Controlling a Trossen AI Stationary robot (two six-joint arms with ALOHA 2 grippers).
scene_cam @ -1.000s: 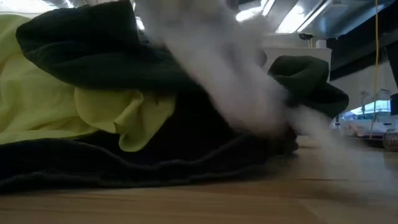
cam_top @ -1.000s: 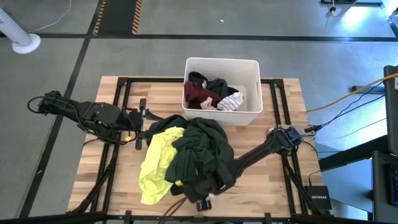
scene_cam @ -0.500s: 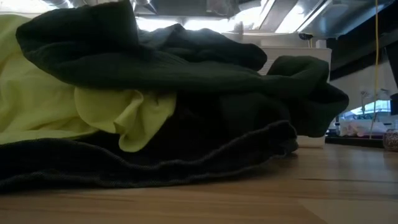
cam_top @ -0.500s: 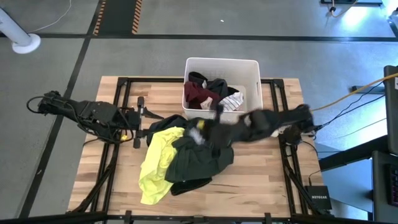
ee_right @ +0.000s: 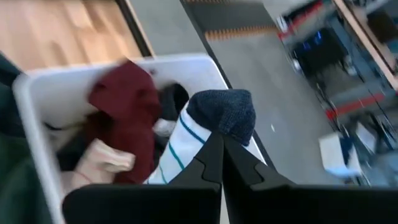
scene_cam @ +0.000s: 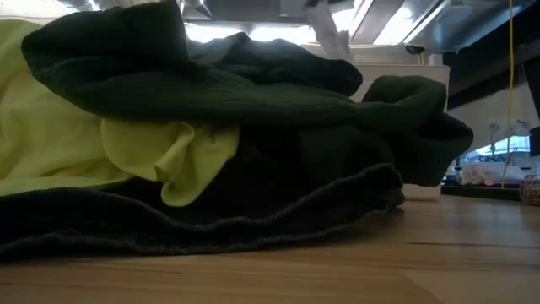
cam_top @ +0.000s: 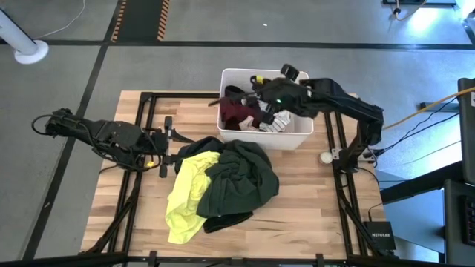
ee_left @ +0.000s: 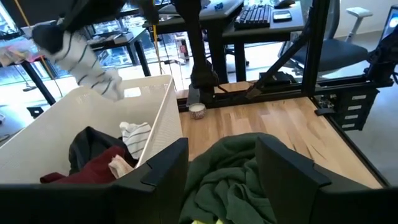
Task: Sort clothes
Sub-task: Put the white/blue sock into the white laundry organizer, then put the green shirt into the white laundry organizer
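Nearest on the wooden table lies the unsorted pile: a neon yellow garment on the left, partly overlapped by a dark green garment bunched on its right. The low view shows the green fabric draped over the yellow, with darker fabric beneath; whether that is a separate black piece cannot be told.

The left gripper waits at the left of the table, just beside the pile's far-left edge. Its fingers stand apart and hold nothing, as the left wrist view confirms.

Farther back stands the white bin, holding a maroon garment, a black garment and a striped piece.

The right gripper hangs above the bin's far half, its jaws clenched on a white sock with teal stripes and a dark toe. The sock dangles over the bin's interior.

Judgement: the step in hand is the drop. To do it well, the sock's hanging end should sit inside the bin walls before the jaws part, since a limp sock can catch on the rim. Lowering it slightly toward the maroon garment would make a clean release more likely.
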